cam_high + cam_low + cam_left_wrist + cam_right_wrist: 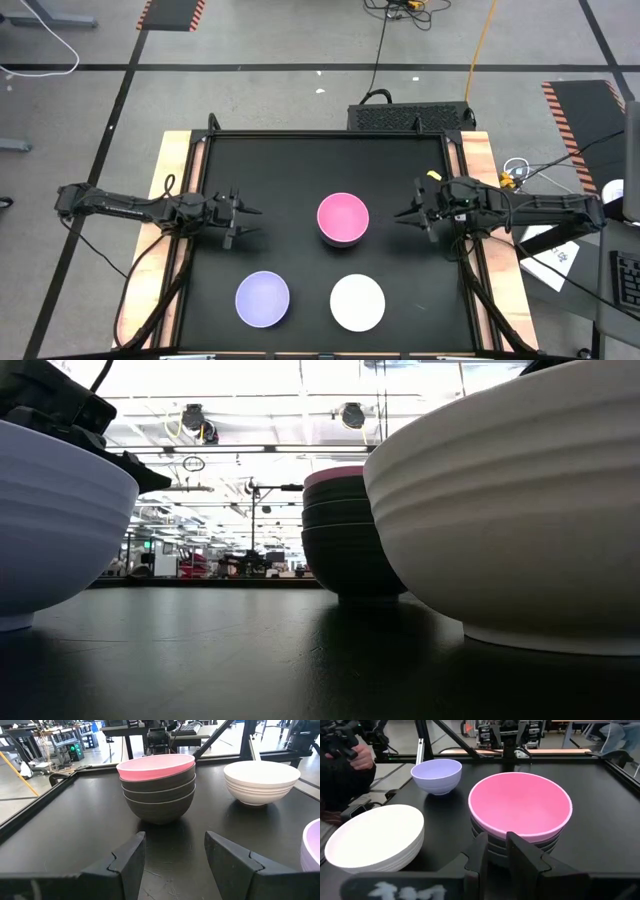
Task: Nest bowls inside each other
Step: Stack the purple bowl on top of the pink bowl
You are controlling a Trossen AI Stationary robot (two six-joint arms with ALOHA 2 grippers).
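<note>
Bowls: six in all; four nested in one stack, two loose on the counter (300, 160).
Pink bowl (343, 217): top of the stack, sits inside three black bowls (159, 795); stack stands upright about mid-counter, between the two tools.
Black bowls, detail: three dark rims show stepped under the pink rim in the left wrist view and the low view; lowest one rests on the counter.
Lavender bowl (263, 299): upright, alone, near the front edge, left of the white one, apart from it.
White bowl (357, 301): upright, alone, near the front edge, in front of the stack and slightly right, not touching it.
Left tool (243, 221): low over the counter left of the stack, pointing toward it, apart from every bowl; fingers (127, 865) spread wide with bare counter between them, nothing held.
Right tool (407, 214): right of the stack, pointing at it, tips near the pink rim but clear of it; fingers (517, 855) drawn close together with only a narrow gap, nothing held.
Counter: black mat surface with a raised dark rim, wooden strips showing on both sides.
Person: a hand (362, 756) and dark sleeve show beyond the counter edge in the right wrist view, away from both tools.
Room: floor with cables and striped hazard tape around the counter.
</note>
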